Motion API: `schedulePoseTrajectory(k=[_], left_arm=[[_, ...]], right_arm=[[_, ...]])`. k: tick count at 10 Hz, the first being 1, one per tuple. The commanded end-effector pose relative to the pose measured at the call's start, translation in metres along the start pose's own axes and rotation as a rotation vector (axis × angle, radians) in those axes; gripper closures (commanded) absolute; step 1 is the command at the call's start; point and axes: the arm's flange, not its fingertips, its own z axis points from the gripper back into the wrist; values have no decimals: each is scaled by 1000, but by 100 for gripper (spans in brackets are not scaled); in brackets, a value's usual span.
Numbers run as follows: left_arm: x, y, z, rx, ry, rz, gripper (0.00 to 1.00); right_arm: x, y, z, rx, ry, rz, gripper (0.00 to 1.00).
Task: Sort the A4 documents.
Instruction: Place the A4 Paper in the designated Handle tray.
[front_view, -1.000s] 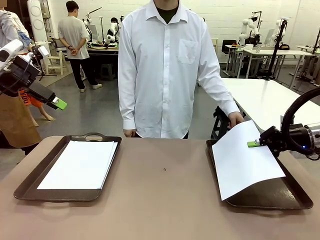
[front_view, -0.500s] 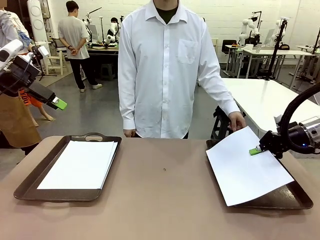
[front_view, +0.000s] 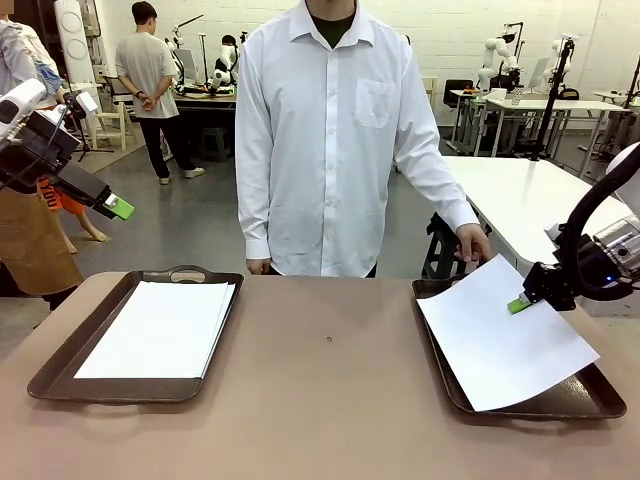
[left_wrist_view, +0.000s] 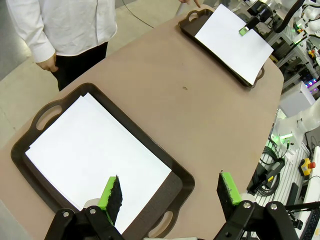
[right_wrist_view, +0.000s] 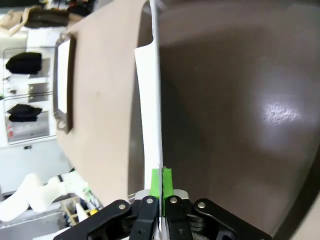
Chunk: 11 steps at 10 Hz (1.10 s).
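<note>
The A4 documents lie in two places. A white stack (front_view: 160, 328) rests flat in the left dark brown tray (front_view: 60, 375). A single white sheet (front_view: 500, 350) slants over the right tray (front_view: 590, 398), its right edge raised. On that edge my right gripper (front_view: 518, 305) is shut; in the right wrist view the green pads of this gripper (right_wrist_view: 161, 182) pinch the sheet (right_wrist_view: 155, 100), seen edge-on. My left gripper (front_view: 118, 208) hangs high at the far left. Its wrist view shows it (left_wrist_view: 169, 192) open above the stack (left_wrist_view: 95, 155), with nothing between the fingers.
A person in a white shirt stands at the far side, one hand (front_view: 472, 243) resting by the far corner of the right tray. Bare tan tabletop (front_view: 330, 400) lies between the trays. The left tray (left_wrist_view: 30, 145) has handle cut-outs at both ends.
My right gripper has moved right and down, pulling the sheet further over the right tray. The left arm has not moved.
</note>
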Motion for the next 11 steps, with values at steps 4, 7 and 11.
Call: schedulePoseTrajectory(k=[4,7,11], left_arm=[[-1,1,1,-3,0,-13,1],[-1,1,1,-3,0,-13,1],[-1,1,1,-3,0,-13,1]], right_arm=[[8,3,-8,-121,-53,-40,99],[7,2,-8,-125,-84,-66,99],[4,0,-12,-181,-76,-85,99]])
